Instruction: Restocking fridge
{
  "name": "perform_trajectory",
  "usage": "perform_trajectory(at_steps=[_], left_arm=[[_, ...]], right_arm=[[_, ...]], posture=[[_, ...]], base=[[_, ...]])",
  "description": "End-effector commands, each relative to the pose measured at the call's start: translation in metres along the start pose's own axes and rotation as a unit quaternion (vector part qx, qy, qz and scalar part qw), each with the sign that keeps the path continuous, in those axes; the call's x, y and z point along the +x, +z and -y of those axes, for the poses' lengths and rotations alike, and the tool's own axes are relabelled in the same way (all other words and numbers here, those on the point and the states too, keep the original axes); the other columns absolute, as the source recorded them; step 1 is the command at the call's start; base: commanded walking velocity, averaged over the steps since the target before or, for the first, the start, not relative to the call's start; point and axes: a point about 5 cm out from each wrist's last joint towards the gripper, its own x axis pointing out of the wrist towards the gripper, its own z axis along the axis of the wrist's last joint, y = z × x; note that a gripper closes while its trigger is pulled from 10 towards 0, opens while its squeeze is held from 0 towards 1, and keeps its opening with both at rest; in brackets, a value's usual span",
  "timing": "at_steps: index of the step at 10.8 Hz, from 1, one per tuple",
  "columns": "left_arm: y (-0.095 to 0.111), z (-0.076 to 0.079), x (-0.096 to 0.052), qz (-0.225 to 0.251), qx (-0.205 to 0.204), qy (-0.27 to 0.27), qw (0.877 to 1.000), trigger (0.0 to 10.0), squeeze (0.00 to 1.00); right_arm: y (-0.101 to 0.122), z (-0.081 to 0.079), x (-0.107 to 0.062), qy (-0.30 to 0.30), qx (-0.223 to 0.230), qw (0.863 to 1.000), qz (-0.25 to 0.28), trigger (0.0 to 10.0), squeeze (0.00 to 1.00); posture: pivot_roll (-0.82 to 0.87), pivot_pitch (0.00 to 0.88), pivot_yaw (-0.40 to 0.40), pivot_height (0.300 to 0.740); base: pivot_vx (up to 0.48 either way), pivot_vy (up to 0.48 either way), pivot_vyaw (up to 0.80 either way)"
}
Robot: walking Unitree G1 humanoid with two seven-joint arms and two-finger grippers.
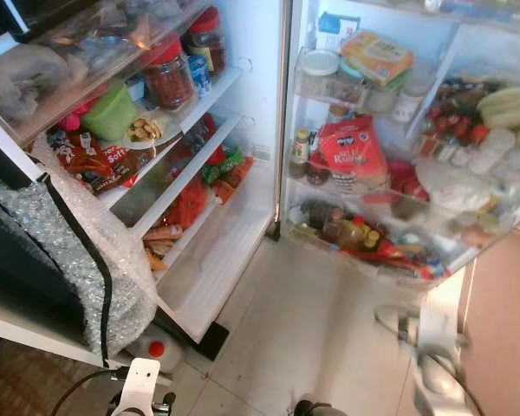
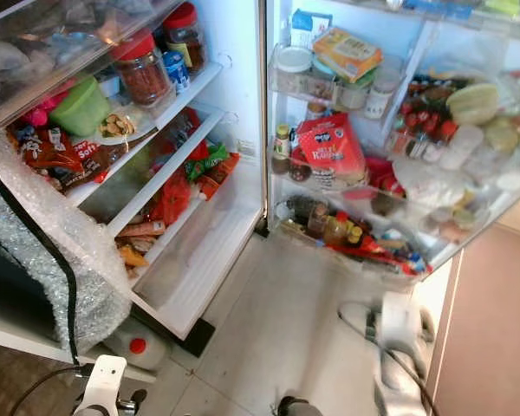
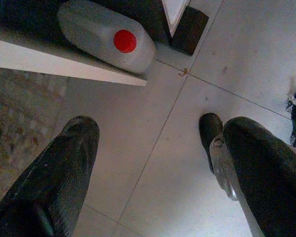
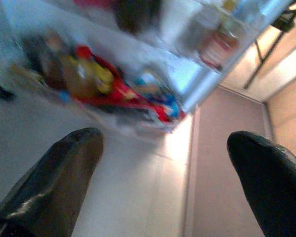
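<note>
The fridge stands open before me, its inner shelves holding red-lidded jars, a green bowl and snack packets. On the open door, the racks carry a red packet, boxes, tubs and bottles. The fridge's lowest shelf is mostly bare. My left gripper hangs open over the tiled floor, holding nothing. Low in front of the door's bottom rack, my right gripper is open and empty, and its arm looks blurred.
A white jug with a red cap lies on the floor under a white ledge, left of the fridge's base. Bubble wrap covers a black object on that ledge. Pale floor tiles stretch between fridge and door.
</note>
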Motion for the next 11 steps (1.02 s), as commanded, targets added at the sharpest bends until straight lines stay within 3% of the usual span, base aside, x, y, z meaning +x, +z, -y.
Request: perform_trajectory(at_steps=[1,2,3,4,6,8,11], left_arm=[[-0.013,-0.004,-0.003,-0.025,0.006,0.002,1.0,10.0,0.0],[-0.013,-0.005,-0.003,-0.025,0.007,0.003,1.0,10.0,0.0],[-0.014,-0.006,-0.003,-0.025,0.008,0.004,1.0,10.0,0.0],[-0.013,-0.006,-0.003,-0.026,0.008,0.004,1.0,10.0,0.0],[-0.013,-0.007,-0.003,-0.026,0.011,0.003,1.0,10.0,0.0],[-0.014,-0.005,-0.003,-0.027,0.011,0.003,1.0,10.0,0.0],[-0.013,-0.004,-0.003,-0.027,0.01,0.002,1.0,10.0,0.0]], right_arm=[[-0.009,-0.002,-0.009,-0.013,0.023,1.0,-0.001,10.0,0.0],[0.0,0.003,-0.008,-0.054,0.031,0.998,0.027,10.0,0.0],[0.004,0.02,-0.008,-0.135,0.04,0.989,0.04,10.0,0.0],[0.004,0.028,-0.009,-0.167,0.045,0.984,0.038,10.0,0.0],[0.006,0.063,-0.01,-0.253,0.06,0.965,0.048,10.0,0.0],[0.014,0.109,-0.011,-0.343,0.066,0.935,0.056,10.0,0.0],[0.024,0.132,-0.011,-0.373,0.063,0.923,0.07,10.0,0.0]], posture=[[0.05,0.175,0.069,0.74],[0.05,0.173,0.073,0.74],[0.05,0.173,0.076,0.74],[0.05,0.174,0.078,0.74],[0.04,0.173,0.078,0.74],[0.03,0.172,0.076,0.74],[0.03,0.169,0.075,0.74]], base=[[0.0,0.0,0.0],[0.0,0.0,0.0],[0.0,0.0,0.0],[0.0,0.0,0.0],[0.0,0.0,0.0],[0.0,0.0,0.0],[0.0,0.0,0.0]])
